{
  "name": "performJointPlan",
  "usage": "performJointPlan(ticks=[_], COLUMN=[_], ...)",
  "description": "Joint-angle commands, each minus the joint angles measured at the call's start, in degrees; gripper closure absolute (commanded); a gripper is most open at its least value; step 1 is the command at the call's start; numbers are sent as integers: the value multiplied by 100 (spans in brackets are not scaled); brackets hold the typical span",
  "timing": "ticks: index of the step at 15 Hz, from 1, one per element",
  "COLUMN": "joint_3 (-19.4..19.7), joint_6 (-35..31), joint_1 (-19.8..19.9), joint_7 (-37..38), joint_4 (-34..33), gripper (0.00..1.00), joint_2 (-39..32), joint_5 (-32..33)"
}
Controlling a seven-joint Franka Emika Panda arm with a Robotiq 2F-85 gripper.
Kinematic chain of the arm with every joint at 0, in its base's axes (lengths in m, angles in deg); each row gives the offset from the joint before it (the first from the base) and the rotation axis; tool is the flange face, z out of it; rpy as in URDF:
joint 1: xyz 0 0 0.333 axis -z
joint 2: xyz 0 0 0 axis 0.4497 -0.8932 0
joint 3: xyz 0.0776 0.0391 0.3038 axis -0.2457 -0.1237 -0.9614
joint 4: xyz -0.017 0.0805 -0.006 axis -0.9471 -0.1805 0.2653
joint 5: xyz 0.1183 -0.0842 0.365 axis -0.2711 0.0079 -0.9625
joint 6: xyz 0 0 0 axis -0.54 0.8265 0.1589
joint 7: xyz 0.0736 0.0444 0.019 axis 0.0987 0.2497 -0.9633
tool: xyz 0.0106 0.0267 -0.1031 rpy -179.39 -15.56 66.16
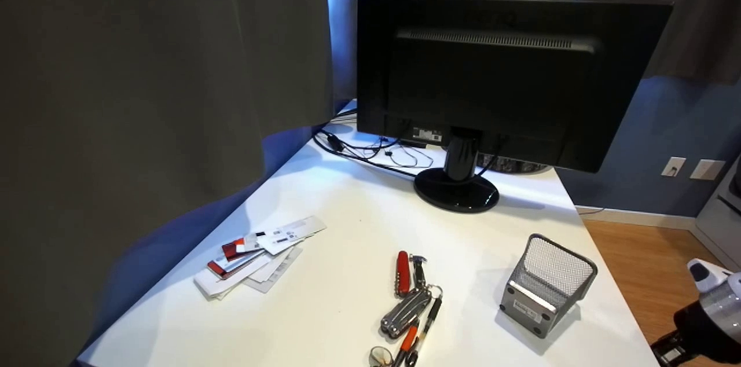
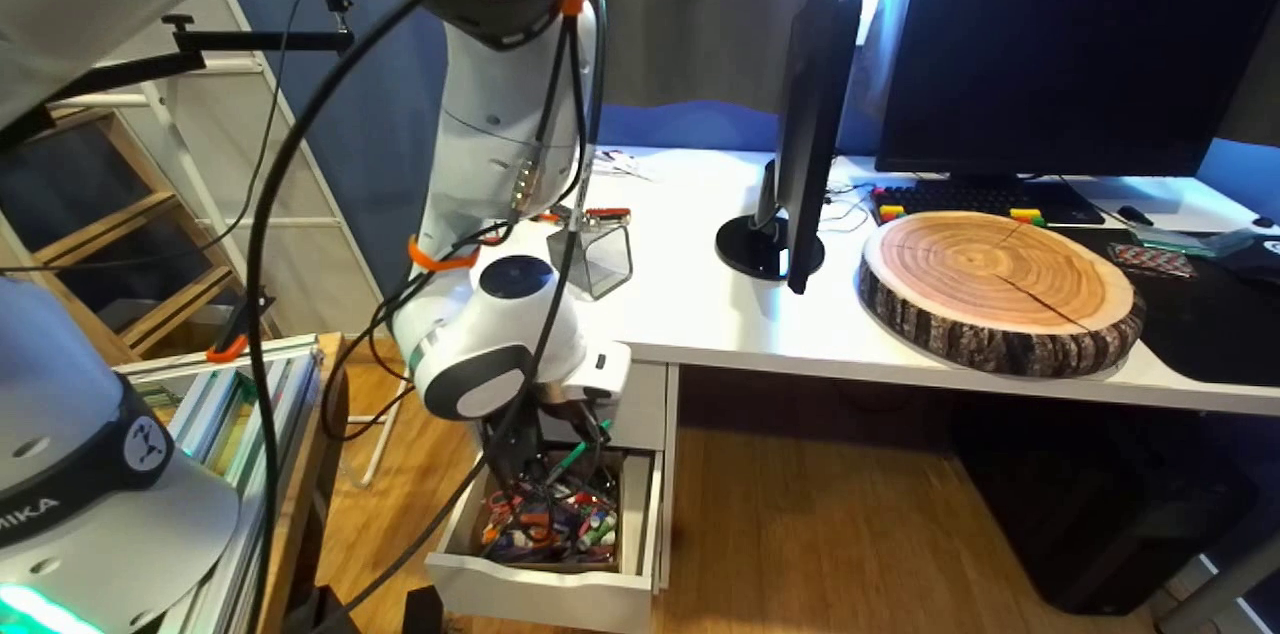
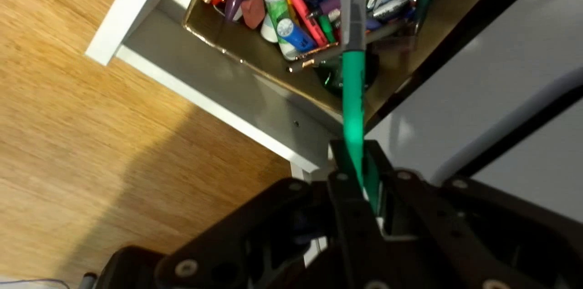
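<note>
My gripper [image 3: 359, 154] is shut on a slim green pen [image 3: 353, 84] with a clear, greyish end. The pen points away from the fingers, over an open drawer. In an exterior view the gripper [image 2: 555, 429] hangs just above the white drawer [image 2: 540, 589], and the green pen [image 2: 585, 454] slants out of it. At the lower right edge of an exterior view only part of the gripper [image 1: 670, 351] shows. Inside the drawer, a cardboard box [image 3: 255, 59] holds several markers, pens, a pink eraser [image 3: 253, 8] and a blue-capped glue stick [image 3: 296, 35].
A wire-mesh cup [image 1: 550, 286] lies on its side on the white desk [image 1: 324, 309]. Near it are a red pocketknife [image 1: 403, 274], a multitool [image 1: 406, 314] and pens. Cards [image 1: 260, 257], a monitor [image 1: 492, 83] and a wood slice [image 2: 1000, 284] are also on the desk.
</note>
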Motion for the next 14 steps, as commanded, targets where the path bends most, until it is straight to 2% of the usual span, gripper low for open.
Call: performJointPlan(ticks=[1, 3, 4, 7, 11, 12, 14], joint_3=[-281, -439, -312, -414, -429, -355, -139], joint_6=[-782, -1375, -956, -1276, -1279, -1193, -1135], joint_1=[411, 723, 397, 672, 691, 541, 298], joint_7=[-228, -279, -172, -239, -259, -277, -266], joint_4=[754, 926, 567, 765, 775, 817, 1053], gripper=[97, 97, 88, 88, 88, 97, 97], joint_2=[573, 570, 425, 467, 467, 564, 871], joint_5=[609, 1241, 733, 1095, 1122, 859, 145])
